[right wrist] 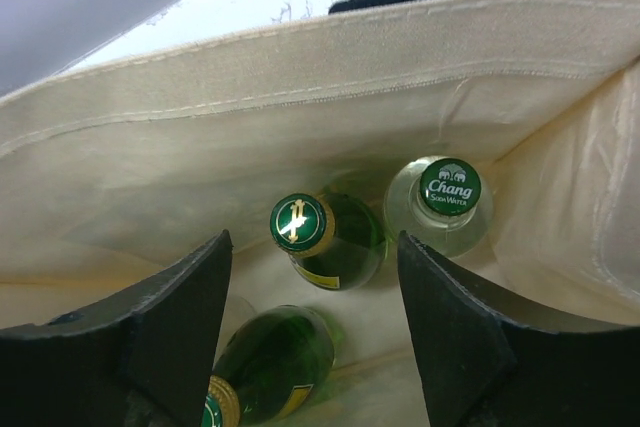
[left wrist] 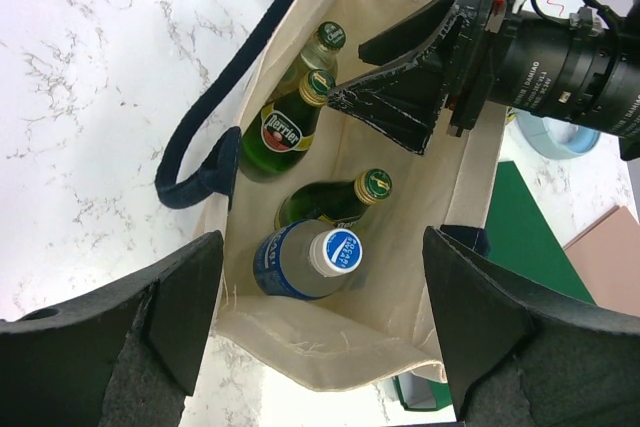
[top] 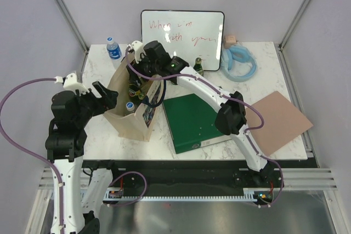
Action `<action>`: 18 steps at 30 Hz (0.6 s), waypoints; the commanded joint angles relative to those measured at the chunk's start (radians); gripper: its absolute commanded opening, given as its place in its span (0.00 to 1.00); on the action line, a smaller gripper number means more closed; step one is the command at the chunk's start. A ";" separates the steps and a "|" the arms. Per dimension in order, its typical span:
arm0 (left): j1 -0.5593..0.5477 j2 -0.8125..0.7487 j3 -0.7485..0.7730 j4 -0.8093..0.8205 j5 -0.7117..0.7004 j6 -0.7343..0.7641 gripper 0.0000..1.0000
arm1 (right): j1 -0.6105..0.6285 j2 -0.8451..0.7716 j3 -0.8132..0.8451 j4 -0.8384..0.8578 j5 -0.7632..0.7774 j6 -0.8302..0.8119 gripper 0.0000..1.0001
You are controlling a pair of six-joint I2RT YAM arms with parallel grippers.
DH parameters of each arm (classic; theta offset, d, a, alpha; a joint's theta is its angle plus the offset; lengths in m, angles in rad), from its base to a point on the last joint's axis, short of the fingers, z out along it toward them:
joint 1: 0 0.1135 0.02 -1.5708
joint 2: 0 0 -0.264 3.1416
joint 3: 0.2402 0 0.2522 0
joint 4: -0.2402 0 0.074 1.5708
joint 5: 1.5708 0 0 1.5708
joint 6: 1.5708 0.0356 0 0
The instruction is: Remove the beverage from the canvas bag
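Left gripper (left wrist: pixel 320 247) hangs wide open over the near end of the canvas bag (left wrist: pixel 330 357), with both fingers outside the cloth. I cannot tell whether the pads touch it. I see the bag standing upright on the marble table (top: pixel 104 143) with its mouth open, just beside the green binder (top: pixel 192 121).

When I look down inside, the water bottle (left wrist: pixel 335 252) with a blue and white cap is nearest to me. Just beside it is a green bottle (left wrist: pixel 320 205), tilted. Farther in stands the Perrier bottle (left wrist: pixel 290 132), and just beside that one is the clear Chang bottle (right wrist: pixel 450 187).

Right gripper (right wrist: pixel 312 242) is down inside the far end of the bag. Its jaws stand apart and the cap of the Perrier bottle sits between them, closer to one finger. There is a gap on both sides, so nothing is held.

Beyond the bag a whiteboard (top: pixel 182 39) stands at the far edge of the table.
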State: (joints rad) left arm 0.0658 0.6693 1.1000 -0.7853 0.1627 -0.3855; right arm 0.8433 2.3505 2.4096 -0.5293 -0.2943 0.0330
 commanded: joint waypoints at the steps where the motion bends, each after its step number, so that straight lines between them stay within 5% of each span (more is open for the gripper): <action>1: 0.003 -0.014 -0.008 -0.011 0.011 -0.032 0.87 | 0.013 0.006 0.006 0.037 0.006 0.016 0.70; 18: 0.003 -0.008 -0.019 -0.015 0.014 -0.038 0.87 | 0.030 0.069 0.003 0.035 0.015 0.015 0.64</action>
State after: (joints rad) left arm 0.0658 0.6601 1.0847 -0.8101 0.1627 -0.3965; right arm 0.8627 2.3825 2.3959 -0.5282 -0.2928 0.0395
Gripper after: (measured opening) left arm 0.868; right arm 0.638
